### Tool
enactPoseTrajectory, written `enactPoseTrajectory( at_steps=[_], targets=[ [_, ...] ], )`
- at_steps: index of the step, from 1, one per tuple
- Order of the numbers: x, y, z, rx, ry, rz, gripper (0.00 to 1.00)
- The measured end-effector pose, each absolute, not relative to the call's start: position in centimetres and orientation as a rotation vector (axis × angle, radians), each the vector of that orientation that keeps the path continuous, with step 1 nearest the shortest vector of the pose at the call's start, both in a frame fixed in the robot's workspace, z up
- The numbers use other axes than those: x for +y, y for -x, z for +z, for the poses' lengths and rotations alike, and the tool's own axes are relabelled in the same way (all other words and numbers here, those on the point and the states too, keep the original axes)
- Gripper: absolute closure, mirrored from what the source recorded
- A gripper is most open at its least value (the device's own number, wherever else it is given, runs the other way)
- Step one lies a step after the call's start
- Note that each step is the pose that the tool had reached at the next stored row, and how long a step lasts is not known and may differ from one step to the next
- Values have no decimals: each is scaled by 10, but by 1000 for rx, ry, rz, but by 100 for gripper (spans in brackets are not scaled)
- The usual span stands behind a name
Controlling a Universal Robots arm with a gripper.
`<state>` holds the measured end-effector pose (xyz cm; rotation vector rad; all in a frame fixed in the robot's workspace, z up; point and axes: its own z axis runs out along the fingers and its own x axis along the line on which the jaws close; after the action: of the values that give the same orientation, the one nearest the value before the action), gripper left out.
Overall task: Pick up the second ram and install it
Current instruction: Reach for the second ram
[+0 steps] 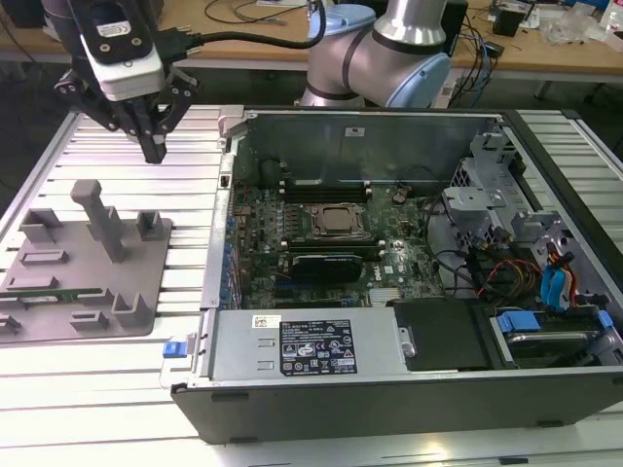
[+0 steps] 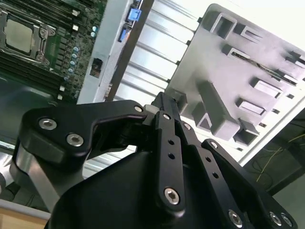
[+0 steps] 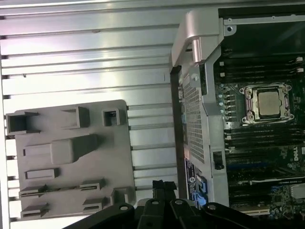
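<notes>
pincer [image 1: 154, 149] together, empty | ram [image 1: 60, 290] upright on its edge in tray [image 1: 146, 268], toward exterior view's left and foreground from pincer | long axis left-right

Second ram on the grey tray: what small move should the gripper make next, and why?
Probably move the gripper across until it is over the second ram, opening it on the way. The green stick stands on its edge in the grey tray, on the side nearer the exterior camera. The gripper hovers shut and empty off to the tray's side, not above the stick.
</notes>
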<state>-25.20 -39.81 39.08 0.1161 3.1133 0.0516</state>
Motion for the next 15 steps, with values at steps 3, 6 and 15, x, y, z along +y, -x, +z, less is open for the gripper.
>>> enactPoseTrajectory(
  at_steps=[3, 6, 15],
  targets=[
    [-398, 264, 390, 3113, -116, 52, 92],
    [-398, 276, 389, 3113, -116, 52, 92],
    [-398, 311, 385, 3113, -116, 52, 92]
  ],
)
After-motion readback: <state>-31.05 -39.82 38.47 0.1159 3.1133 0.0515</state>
